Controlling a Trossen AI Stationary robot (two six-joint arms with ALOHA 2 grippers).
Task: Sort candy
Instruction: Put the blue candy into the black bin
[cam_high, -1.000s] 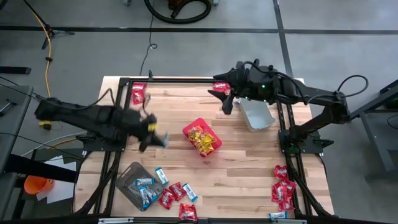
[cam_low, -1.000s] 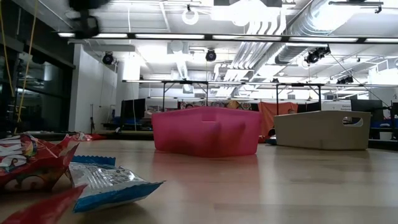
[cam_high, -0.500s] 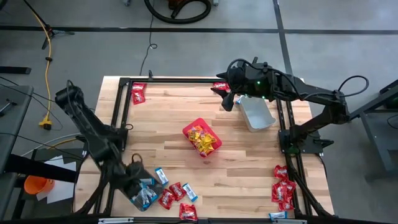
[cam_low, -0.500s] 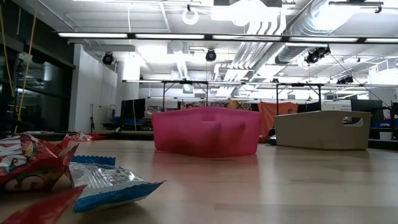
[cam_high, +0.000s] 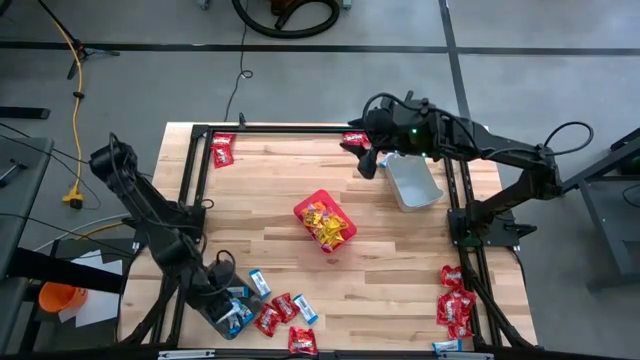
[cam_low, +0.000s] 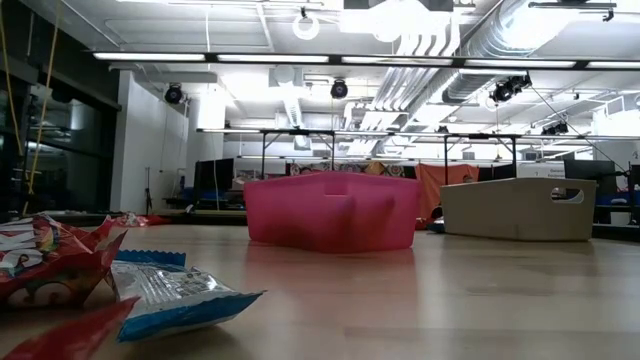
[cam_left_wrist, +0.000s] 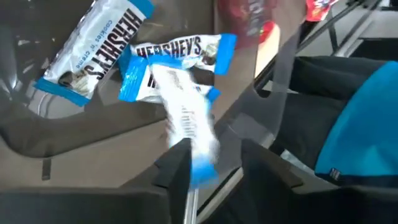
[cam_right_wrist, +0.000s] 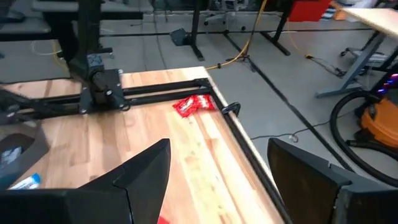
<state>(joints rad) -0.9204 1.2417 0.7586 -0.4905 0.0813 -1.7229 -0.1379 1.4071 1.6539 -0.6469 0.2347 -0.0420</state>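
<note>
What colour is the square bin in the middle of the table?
Red, or pinkish; the square bin shows best in the high view.

Open industrial lab or workshop: exposed ceiling ducts, strip lights, concrete floor, framed wooden table, trailing cables.

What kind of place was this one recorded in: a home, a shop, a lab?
Most likely a robotics lab or workshop in an open industrial hall. The low view shows exposed ceiling ducts and rows of work tables; the high view shows a bare concrete floor with a yellow cable around the wooden table.
</note>
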